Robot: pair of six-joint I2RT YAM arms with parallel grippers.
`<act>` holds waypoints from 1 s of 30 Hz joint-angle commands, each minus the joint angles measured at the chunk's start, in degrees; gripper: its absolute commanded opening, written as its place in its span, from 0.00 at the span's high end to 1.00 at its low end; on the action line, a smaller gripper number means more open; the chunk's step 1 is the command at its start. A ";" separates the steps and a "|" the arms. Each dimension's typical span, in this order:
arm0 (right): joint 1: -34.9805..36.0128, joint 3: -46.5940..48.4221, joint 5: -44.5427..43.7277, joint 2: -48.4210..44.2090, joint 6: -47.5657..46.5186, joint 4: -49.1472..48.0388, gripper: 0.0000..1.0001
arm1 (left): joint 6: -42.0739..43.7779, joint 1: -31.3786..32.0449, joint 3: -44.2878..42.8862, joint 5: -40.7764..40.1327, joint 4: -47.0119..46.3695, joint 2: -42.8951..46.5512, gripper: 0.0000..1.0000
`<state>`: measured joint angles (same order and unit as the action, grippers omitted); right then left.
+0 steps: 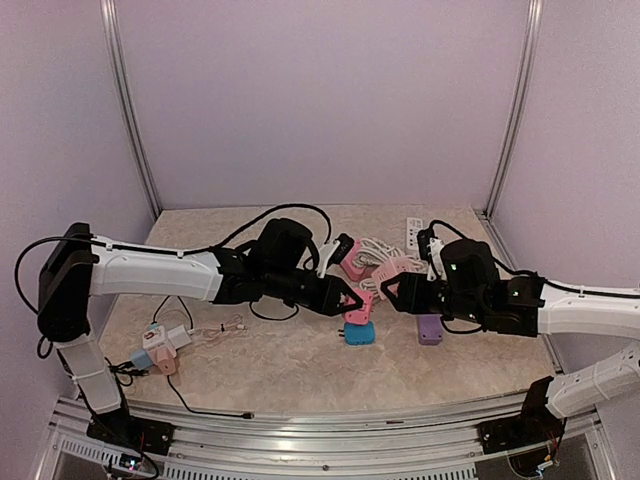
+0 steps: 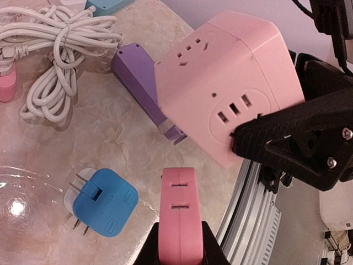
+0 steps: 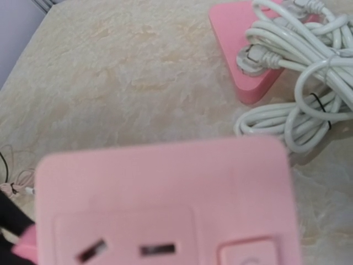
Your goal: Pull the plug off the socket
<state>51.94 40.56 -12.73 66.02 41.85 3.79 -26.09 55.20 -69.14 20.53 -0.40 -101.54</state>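
Apparently the pink plug (image 2: 179, 212) was already clear of the pink socket cube (image 2: 220, 83). The left gripper (image 1: 352, 297) was clamped shut on the plug, which stuck out just ahead of its fingertips. The right gripper (image 2: 276, 138) held the cube by one edge, just beyond the plug. That edge grip could let the cube swivel or drop. A slipping plug would likely land on the blue adapter (image 2: 105, 201) beneath the left gripper.
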 commanded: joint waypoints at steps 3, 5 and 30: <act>-0.08 -0.49 -0.75 -1.42 -0.45 -2.70 1.00 | -0.95 1.08 -4.70 0.94 -0.10 -6.04 1.00; -0.07 -0.48 -0.79 -1.41 -0.45 -2.39 1.00 | -0.95 1.01 -5.24 0.92 0.15 -7.36 1.00; -0.07 -0.30 -1.06 -0.04 0.43 -2.33 1.00 | -1.51 -1.40 -5.75 2.61 -0.90 -13.79 0.92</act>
<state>51.94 40.21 -13.17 65.69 42.06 3.29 -27.03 54.33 -73.23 22.13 -0.45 -114.19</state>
